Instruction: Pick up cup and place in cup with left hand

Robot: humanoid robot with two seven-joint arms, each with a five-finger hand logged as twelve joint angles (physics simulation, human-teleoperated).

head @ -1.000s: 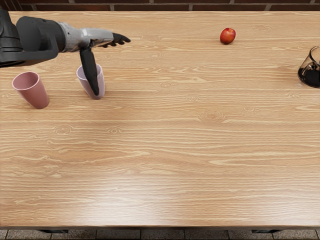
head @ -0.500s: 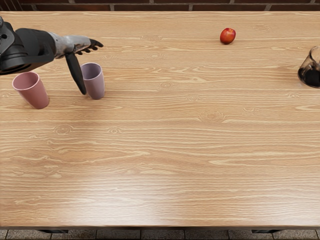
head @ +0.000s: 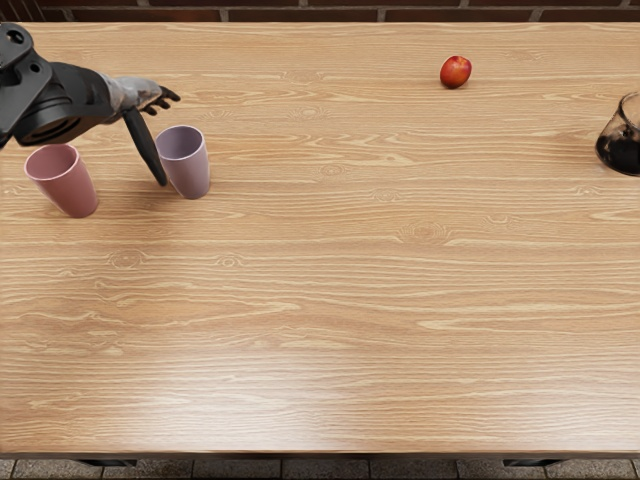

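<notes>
Hovering: the left hand, above the table's far left part, its arm coming in from the left edge.
Fingers: extended and slightly spread, pointing right, empty.
Thumb: swung wide from the other fingers, slanting down beside the purple cup's left side, with a thin strip of wood visible between them.
Purple cup: upright, mouth up, just to the right of the thumb and nearer the table's front than the fingers.
Pink cup: upright, mouth up, to the left of the hand, its rim just below the forearm in the view.
Cups: 2, standing apart, with the thumb reaching down between them as seen from the head.
Apple: 1, red, well apart to the right, near the far edge.
Glass vessel: 1, dark inside, cut off by the right edge.
Table: light wood grain.
Wall: brick, behind the table.
</notes>
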